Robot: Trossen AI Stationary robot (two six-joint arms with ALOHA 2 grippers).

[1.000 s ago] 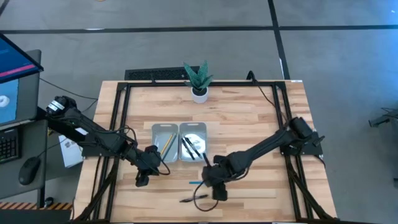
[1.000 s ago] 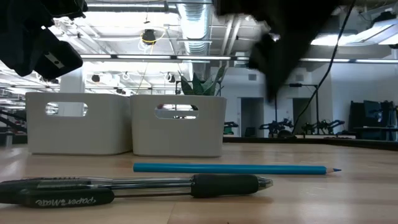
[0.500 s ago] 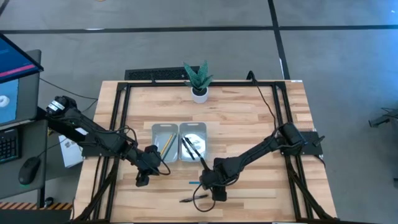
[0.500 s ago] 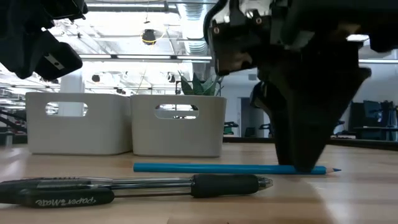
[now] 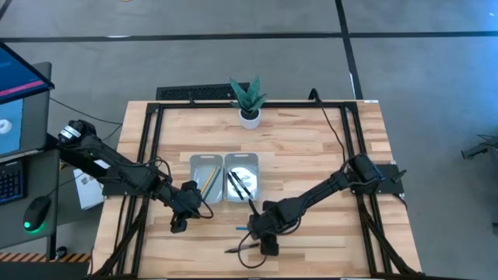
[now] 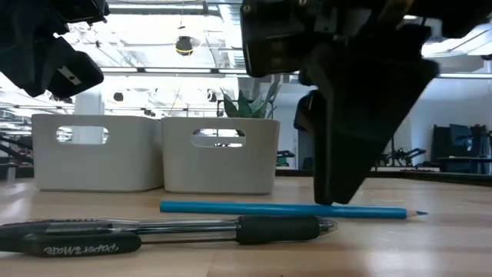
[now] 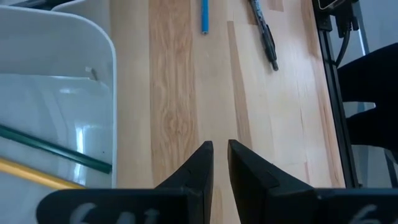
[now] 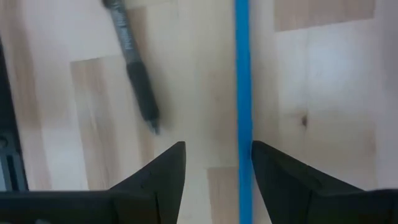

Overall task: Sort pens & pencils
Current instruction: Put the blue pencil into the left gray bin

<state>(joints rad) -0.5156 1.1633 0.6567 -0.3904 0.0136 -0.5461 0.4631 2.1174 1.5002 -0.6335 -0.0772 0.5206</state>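
Pencils and pens are being sorted into two white trays in the middle of the wooden table. The left tray holds a yellow pencil and a thin dark pencil. The right tray holds two black pens. Two things are left out on the table in front of the trays: a blue pencil and a black pen, lying near each other but not touching. The right gripper is lowered over the blue pencil, with its fingers spread apart. One finger is beside the pencil, and the pencil lies near the edge of the gap, so it is not pinched yet. The fingers are likely kept wide so they can go down on both sides of the thin stick. The left gripper is held raised over bare table, in front of the left tray. Its fingers are almost pressed together and nothing is held between them. It seems to be parked there out of the way. A small potted plant stands at the far edge of the table, well apart from the work.
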